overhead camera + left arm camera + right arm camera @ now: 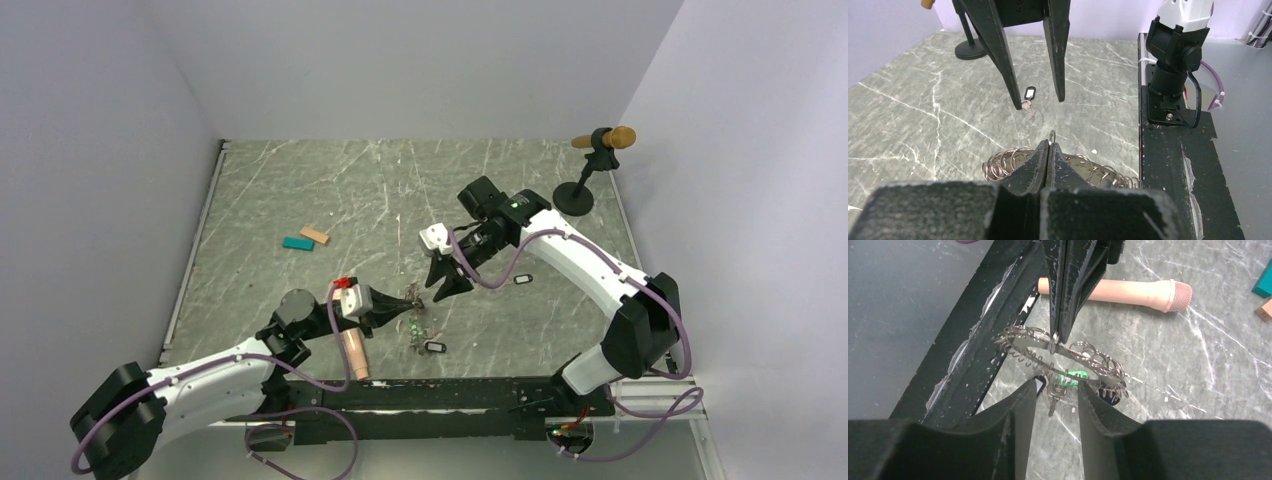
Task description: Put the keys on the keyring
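Our left arm (pixel 215 378) stretches low from its base, forward and inward. The left gripper (pixel 403 314) points right with its jaws pressed fully together. Our right arm (pixel 585 258) arches over with the elbow high and the wrist bent down. The right gripper (pixel 441 293) aims down-left, jaws partly apart, its tips close to the left gripper's tip.
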Controlling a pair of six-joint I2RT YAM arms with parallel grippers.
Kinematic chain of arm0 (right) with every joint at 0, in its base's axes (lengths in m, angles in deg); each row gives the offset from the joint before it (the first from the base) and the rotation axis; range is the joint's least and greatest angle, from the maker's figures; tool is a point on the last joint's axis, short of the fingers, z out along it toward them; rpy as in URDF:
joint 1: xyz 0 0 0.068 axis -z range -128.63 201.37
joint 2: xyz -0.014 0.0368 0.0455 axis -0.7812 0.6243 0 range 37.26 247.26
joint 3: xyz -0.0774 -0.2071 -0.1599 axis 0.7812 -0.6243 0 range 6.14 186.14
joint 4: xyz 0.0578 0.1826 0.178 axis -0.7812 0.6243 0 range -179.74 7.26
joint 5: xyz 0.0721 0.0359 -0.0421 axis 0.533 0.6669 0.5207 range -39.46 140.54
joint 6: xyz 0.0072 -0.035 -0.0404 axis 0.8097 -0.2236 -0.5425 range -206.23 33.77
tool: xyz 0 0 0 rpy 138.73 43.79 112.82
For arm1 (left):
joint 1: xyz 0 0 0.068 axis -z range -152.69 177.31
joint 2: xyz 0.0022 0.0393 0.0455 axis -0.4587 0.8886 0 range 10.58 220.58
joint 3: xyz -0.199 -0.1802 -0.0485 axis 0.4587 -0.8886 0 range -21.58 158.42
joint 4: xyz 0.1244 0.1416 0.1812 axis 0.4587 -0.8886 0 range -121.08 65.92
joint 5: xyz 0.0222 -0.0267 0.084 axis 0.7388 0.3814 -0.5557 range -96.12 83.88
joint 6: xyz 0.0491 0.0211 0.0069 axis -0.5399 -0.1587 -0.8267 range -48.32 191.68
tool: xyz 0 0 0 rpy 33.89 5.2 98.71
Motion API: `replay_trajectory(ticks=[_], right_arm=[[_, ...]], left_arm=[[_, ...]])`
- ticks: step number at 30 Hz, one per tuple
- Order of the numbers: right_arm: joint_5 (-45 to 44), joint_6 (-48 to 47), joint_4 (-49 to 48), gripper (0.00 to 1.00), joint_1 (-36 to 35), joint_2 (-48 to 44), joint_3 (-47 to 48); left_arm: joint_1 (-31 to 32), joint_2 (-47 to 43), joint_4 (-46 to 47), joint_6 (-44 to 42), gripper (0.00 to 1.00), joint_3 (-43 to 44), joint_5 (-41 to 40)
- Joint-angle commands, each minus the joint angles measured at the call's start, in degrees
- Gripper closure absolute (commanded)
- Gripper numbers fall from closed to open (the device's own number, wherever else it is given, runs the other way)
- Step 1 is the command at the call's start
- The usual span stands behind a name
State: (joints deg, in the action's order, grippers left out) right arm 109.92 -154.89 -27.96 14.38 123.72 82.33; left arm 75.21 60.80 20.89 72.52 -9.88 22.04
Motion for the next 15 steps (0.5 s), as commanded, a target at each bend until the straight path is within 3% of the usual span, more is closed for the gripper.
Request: replay_trajectory(ticks=[1,6,15], right_arm=[[5.89,-2.34,2.55,0.56,1.05,-2.13,2.14],[8.67,-4.38,3.26,0.5,0.96,-2.13,0.81],[14.22,-3.42,0.88,0.49,0.22,-1.88,-1.27]], left_arm=[[0.14,-3.17,10.24,0.0,1.0,-2.28,-0.48],[0.02,-3.79,17.38,0.81,1.0,-5.12,1.67],[-0.32,1.7,28.61,5.55,1.0,-6.15,0.75]])
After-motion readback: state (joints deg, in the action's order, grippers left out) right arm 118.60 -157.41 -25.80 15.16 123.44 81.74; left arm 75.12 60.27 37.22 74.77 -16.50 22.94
